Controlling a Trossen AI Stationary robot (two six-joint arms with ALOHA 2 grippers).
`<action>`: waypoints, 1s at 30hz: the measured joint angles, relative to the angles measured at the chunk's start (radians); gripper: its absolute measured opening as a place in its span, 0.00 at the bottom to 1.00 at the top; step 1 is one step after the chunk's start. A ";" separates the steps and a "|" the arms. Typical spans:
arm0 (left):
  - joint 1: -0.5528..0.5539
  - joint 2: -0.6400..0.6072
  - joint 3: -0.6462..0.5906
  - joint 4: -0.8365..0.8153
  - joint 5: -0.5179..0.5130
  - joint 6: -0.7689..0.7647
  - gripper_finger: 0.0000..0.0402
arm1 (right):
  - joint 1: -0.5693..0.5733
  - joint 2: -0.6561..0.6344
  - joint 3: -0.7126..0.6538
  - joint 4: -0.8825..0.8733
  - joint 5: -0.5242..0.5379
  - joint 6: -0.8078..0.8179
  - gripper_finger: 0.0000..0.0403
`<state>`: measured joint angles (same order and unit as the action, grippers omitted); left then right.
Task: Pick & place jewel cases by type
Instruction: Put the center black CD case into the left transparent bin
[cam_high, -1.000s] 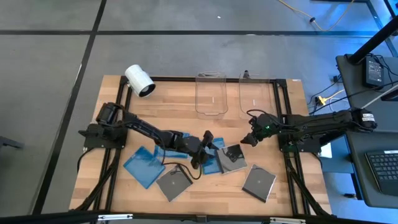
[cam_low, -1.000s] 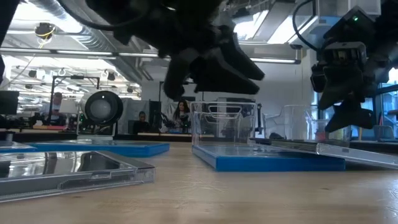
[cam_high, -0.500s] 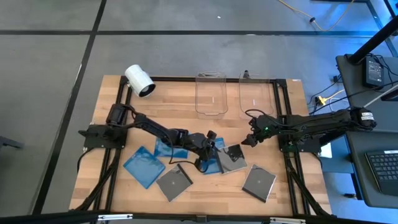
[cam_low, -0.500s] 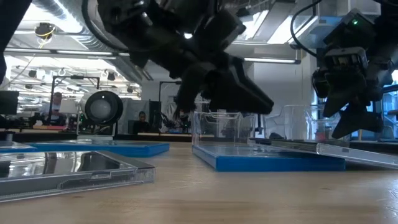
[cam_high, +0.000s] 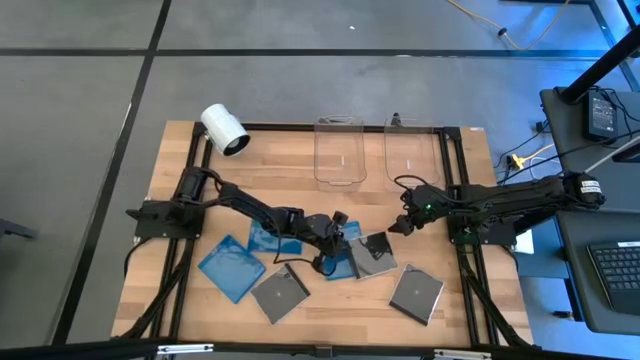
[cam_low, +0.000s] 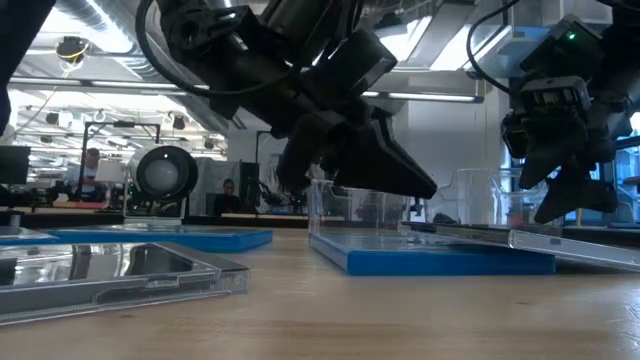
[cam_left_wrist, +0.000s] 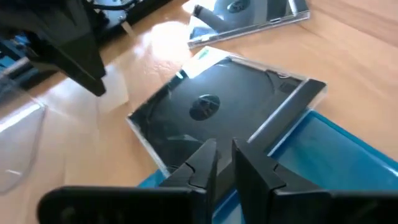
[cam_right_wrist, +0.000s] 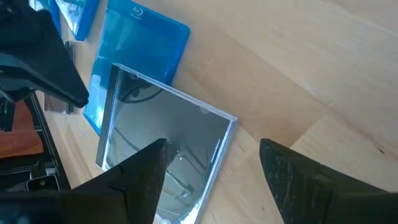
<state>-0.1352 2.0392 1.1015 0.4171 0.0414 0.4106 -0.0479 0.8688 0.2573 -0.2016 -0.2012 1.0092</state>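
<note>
Standing at the far edge of the worktop, two clear bins look empty. All the cases lie outside them: the left claw, fingers nearly together, is closing above the edge of a blue case under a dark case. The right claw hovers nearby, fingers apart.

Six jewel cases are lying across the table's near half. One case is resting partly on another at the middle, seemingly overlapping it. Two bins are standing side by side at the far edge, a camera sitting to their left.
</note>
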 joint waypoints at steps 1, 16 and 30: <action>0.002 0.005 0.000 0.000 0.003 -0.005 0.09 | 0.000 0.000 0.000 0.000 0.000 0.000 0.64; 0.028 0.045 -0.001 -0.007 0.004 -0.011 0.01 | 0.010 0.017 0.000 -0.001 0.037 0.073 0.64; 0.052 0.043 0.000 -0.044 0.008 -0.083 0.01 | 0.072 0.211 0.000 0.160 0.060 0.106 0.64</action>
<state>-0.0834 2.0819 1.1015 0.3734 0.0490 0.3273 0.0242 1.0799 0.2573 -0.0413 -0.1410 1.1156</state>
